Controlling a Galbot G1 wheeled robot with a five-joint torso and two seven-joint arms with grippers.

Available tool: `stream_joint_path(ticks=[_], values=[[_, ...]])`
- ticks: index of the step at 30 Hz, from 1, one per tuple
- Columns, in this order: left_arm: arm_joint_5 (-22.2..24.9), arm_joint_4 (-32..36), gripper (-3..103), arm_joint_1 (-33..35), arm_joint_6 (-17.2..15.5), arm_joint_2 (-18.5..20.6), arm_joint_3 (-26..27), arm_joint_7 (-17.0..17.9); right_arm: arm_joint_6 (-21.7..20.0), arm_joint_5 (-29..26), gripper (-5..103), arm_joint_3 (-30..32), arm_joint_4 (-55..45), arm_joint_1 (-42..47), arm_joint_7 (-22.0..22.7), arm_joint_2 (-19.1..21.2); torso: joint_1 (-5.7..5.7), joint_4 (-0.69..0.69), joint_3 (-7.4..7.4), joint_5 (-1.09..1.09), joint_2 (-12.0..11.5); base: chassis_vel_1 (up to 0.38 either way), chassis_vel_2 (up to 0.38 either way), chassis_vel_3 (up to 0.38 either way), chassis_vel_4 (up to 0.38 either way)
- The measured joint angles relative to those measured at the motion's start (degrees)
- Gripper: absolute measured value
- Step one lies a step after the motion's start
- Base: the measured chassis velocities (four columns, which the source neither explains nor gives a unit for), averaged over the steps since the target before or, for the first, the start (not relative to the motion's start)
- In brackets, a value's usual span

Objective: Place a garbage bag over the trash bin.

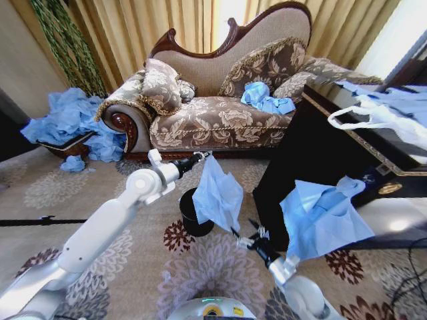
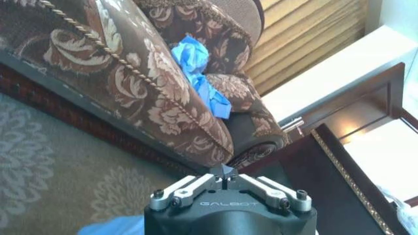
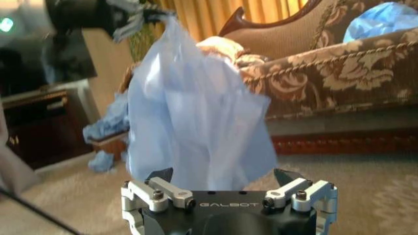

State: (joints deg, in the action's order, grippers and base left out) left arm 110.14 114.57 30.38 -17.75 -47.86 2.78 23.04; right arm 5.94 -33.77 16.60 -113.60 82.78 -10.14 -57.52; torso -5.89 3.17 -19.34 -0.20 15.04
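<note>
The garbage bag, thin and light blue, hangs from my left gripper, which is shut on its top corner. From the left wrist, the left gripper has its fingertips pressed together. The trash bin, small and black, stands on the carpet just behind and below the hanging bag, which partly covers it. My right gripper is open at the bag's lower corner. From the right wrist, the garbage bag drops toward the right gripper, its bottom edge reaching down between the spread fingers.
A patterned sofa stands behind with blue bags on its seat. A dark table at right carries a white handled bag; a larger blue bag lies against its side. A heap of blue bags lies at left.
</note>
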Motion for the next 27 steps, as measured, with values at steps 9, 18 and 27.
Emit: stream_joint_path(ticks=[9,18,27], values=[[1.6,2.0,0,0.8,0.7,1.8,1.4,0.2,-4.7,-3.3,100,-4.5,2.9,-7.4,3.2,-0.1,0.0,0.0,0.0,0.0,0.0,0.0,0.0,0.0,0.0],[3.6,2.7,0,0.8,0.8,3.9,1.9,0.2,-5.2,-0.4,101,-8.1,9.5,-13.5,7.1,-4.5,0.0,-0.01,0.0,0.01,0.0,0.0,0.0,0.0,0.0],[4.2,3.4,0,1.5,1.2,4.5,2.7,0.2,-8.1,-4.1,71,-6.9,5.7,-13.8,8.1,-3.4,0.0,0.0,0.0,0.0,0.0,0.0,0.0,0.0,0.0]])
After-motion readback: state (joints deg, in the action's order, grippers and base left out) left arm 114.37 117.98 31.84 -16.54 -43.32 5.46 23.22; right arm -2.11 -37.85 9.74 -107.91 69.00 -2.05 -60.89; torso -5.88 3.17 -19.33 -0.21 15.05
